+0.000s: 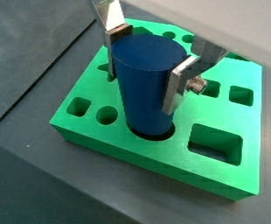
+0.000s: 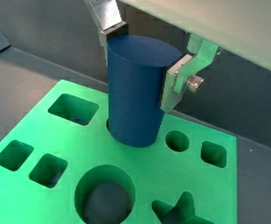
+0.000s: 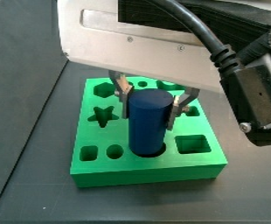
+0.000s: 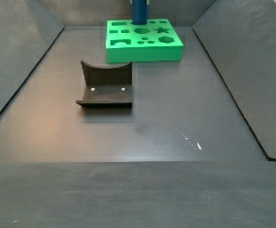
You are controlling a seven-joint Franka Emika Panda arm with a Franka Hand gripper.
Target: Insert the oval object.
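Wrist views are both showing the oval object standing upright, its long axis running vertically, with its lower end still just above the green block, not in a hole. The pincer is hanging over the peg's upper end, its silver fingers spread to either side of the top; whether the pads are pressing on it I cannot tell. In a side view the block is lying at the far end of the dark table, with the fixture standing well apart from it, nearer the camera. No writing is legible anywhere
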